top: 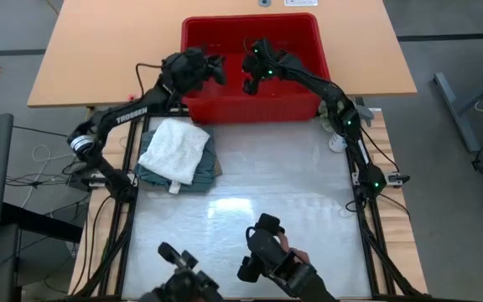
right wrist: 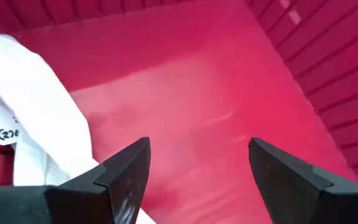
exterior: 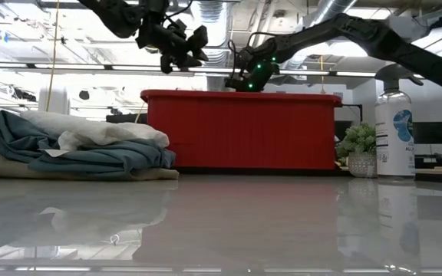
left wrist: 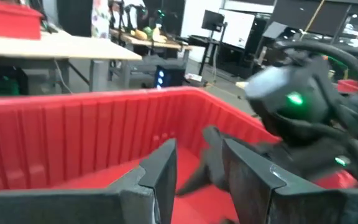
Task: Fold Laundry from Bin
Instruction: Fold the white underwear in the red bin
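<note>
The red bin (top: 250,20) stands at the table's far edge. Both grippers hover over it. My left gripper (left wrist: 199,180) is level above the bin's left part, open by a narrow gap with nothing between its fingers. My right gripper (right wrist: 197,168) slants down into the bin, open wide over the bare red floor (right wrist: 185,106). A white cloth (right wrist: 36,99) with a small label lies in the bin beside the right gripper. Left of the bin, folded laundry rests in a stack on the table: a white piece (top: 174,144) on a teal one (top: 208,164), with beige (exterior: 21,169) lowest.
A spray bottle (exterior: 395,130) and a small potted plant (exterior: 359,149) stand at the table's far right. At the near edge, a person's hand (top: 296,256) is on dark control handles. Glossy tabletop (top: 267,184) lies bare between the stack and the near edge.
</note>
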